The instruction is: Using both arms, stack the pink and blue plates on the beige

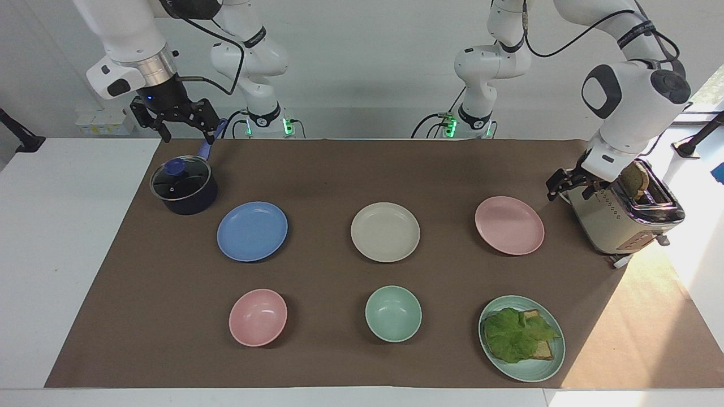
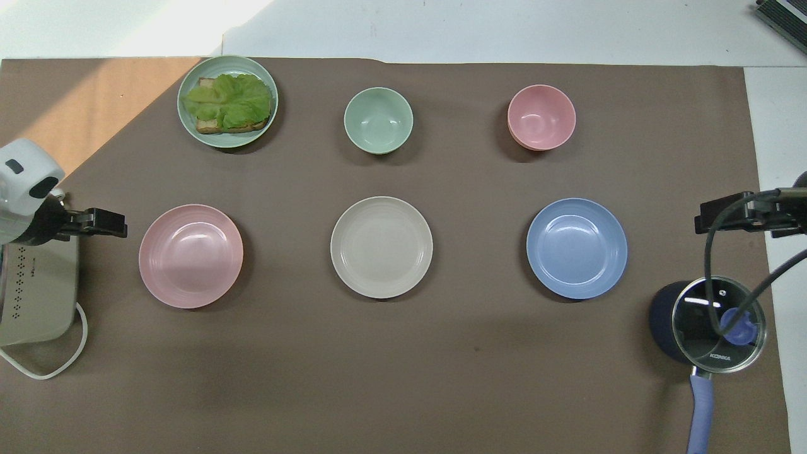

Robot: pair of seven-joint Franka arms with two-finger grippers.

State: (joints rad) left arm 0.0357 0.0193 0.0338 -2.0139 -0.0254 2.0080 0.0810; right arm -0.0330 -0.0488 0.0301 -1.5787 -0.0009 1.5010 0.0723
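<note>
Big table (image 1: pixel 68 237) under a brown mat (image 1: pixel 339 350), everything laid out in two rows. Toaster (image 1: pixel 619 217) at the left arm's end, slice of bread poking out the top. Dark lidded pot (image 1: pixel 184 189) at the right arm's end, blue handle pointing toward the robots.

Row nearer the robots: pink plate (image 1: pixel 509 225) toward the toaster, beige plate (image 1: pixel 385 232) in the middle, blue plate (image 1: pixel 252 231) near the pot. All three flat on the mat, well apart, nothing stacked yet.

Row farther out: mint plate (image 1: pixel 543 367) with lettuce on toast, then a green bowl (image 1: pixel 393 313), then a pink bowl (image 1: pixel 258 316).

Left tool (image 1: pixel 571 183) beside the toaster, about level with its top, between it and the pink plate, empty, jaws wide. Right tool (image 1: pixel 180 121) up in the air just beyond the pot, also spread wide and holding nothing.
</note>
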